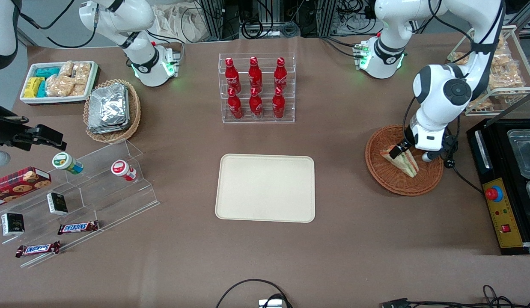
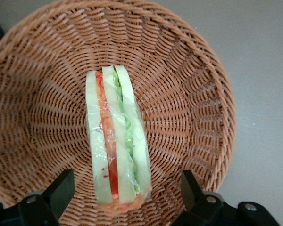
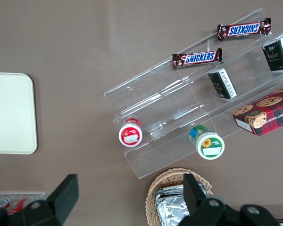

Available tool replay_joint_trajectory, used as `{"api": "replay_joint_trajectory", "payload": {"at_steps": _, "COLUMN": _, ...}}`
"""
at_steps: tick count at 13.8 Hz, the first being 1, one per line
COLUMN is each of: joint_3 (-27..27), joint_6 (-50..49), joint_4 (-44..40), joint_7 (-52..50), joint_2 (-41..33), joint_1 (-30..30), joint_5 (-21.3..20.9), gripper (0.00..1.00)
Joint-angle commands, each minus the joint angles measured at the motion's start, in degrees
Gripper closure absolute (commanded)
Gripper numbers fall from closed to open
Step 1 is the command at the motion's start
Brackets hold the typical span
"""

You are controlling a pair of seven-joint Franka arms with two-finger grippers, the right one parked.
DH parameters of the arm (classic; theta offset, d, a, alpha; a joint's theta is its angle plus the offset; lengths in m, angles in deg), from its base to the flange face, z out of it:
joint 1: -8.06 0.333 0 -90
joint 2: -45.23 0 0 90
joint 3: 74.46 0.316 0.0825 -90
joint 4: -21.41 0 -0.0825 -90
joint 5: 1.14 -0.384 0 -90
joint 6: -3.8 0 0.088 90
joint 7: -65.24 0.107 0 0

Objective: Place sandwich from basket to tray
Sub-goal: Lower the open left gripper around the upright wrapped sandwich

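Observation:
The sandwich (image 1: 403, 159), a wrapped white-bread wedge with orange-red and green filling, lies in the round reddish-brown wicker basket (image 1: 387, 175) toward the working arm's end of the table. The left arm's gripper (image 1: 412, 152) hangs low over the basket, just above the sandwich. In the left wrist view the gripper (image 2: 125, 190) is open, with one finger on each side of the sandwich (image 2: 117, 150) and a gap to each. The basket's woven wall (image 2: 188, 99) surrounds it. The cream-beige tray (image 1: 265, 188) lies flat at mid-table with nothing on it.
A clear rack of red bottles (image 1: 256, 87) stands farther from the front camera than the tray. A black machine with a red button (image 1: 502, 192) sits beside the basket. A white wire rack of bagged snacks (image 1: 500, 72) stands near the working arm's base.

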Motion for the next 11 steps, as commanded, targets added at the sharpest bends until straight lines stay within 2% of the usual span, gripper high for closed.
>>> {"api": "replay_joint_trajectory", "payload": {"at_steps": 1, "joint_3": 0.0, "joint_6": 4.3, "joint_4": 1.2, "joint_7": -1.4, "joint_2": 1.9, "joint_1": 0.7, "joint_5": -0.4, "gripper": 0.00}}
{"api": "replay_joint_trajectory", "payload": {"at_steps": 5, "joint_3": 0.1, "joint_6": 7.5, "joint_4": 2.0, "joint_7": -1.3, "joint_2": 3.8, "joint_1": 1.1, "joint_5": -0.5, "gripper": 0.00}}
{"api": "replay_joint_trajectory", "payload": {"at_steps": 6, "joint_3": 0.1, "joint_6": 7.5, "joint_4": 2.0, "joint_7": -1.3, "joint_2": 3.8, "joint_1": 1.1, "joint_5": -0.5, "gripper": 0.04}}
{"api": "replay_joint_trajectory", "payload": {"at_steps": 7, "joint_3": 0.1, "joint_6": 7.6, "joint_4": 2.0, "joint_7": -1.3, "joint_2": 3.8, "joint_1": 1.1, "joint_5": -0.5, "gripper": 0.14}}
{"api": "replay_joint_trajectory", "payload": {"at_steps": 9, "joint_3": 0.1, "joint_6": 7.6, "joint_4": 2.0, "joint_7": -1.3, "joint_2": 3.9, "joint_1": 1.2, "joint_5": -0.5, "gripper": 0.45}}
{"api": "replay_joint_trajectory", "payload": {"at_steps": 10, "joint_3": 0.1, "joint_6": 7.6, "joint_4": 1.9, "joint_7": -1.2, "joint_2": 3.9, "joint_1": 1.2, "joint_5": -0.5, "gripper": 0.58}}
{"api": "replay_joint_trajectory", "payload": {"at_steps": 11, "joint_3": 0.1, "joint_6": 7.6, "joint_4": 1.8, "joint_7": -1.1, "joint_2": 4.2, "joint_1": 1.2, "joint_5": -0.5, "gripper": 0.65}}
